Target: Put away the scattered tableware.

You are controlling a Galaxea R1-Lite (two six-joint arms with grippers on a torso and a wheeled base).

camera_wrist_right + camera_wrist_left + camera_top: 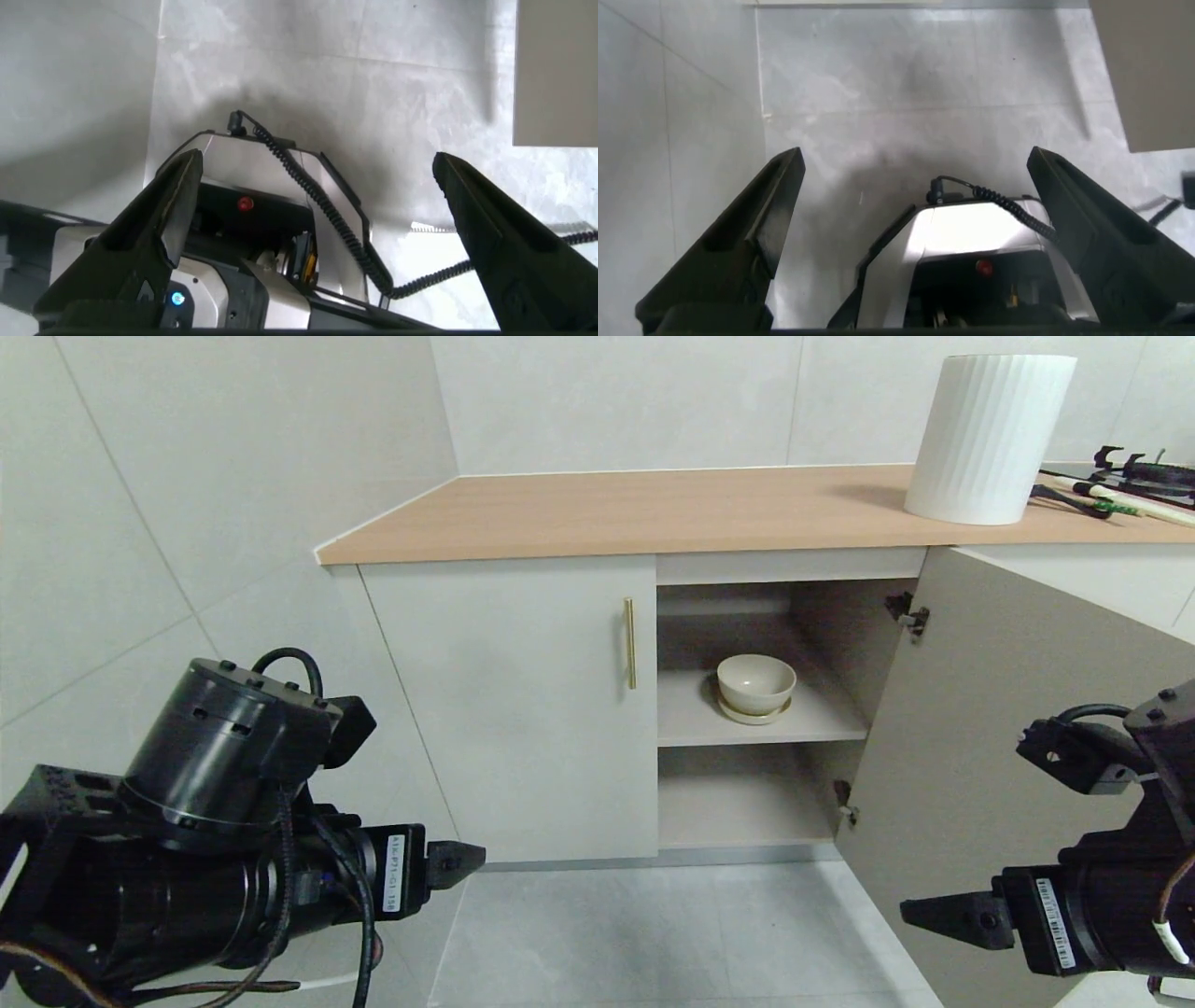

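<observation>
Your left gripper sits low in the lower left of the head view, and your right gripper sits low in the lower right. Both wrist views show the fingers spread wide with nothing held between them, so both are empty.

A cream bowl stands on a small plate on the upper shelf of the cabinet, just right of frame centre. It sits beside the open door; the other door, with its brass handle, is closed. By the look of it, that bowl-and-plate step is already done.

On the countertop, at the upper right edge, a few long utensils lie loose beside a white ribbed container. You can't tell from here exactly what they are. I'd judge those come next. You'd need to raise an arm, likely the right, to counter height, then line up over one utensil and close across its shaft. Keep clear of the container and the open door's top edge
</observation>
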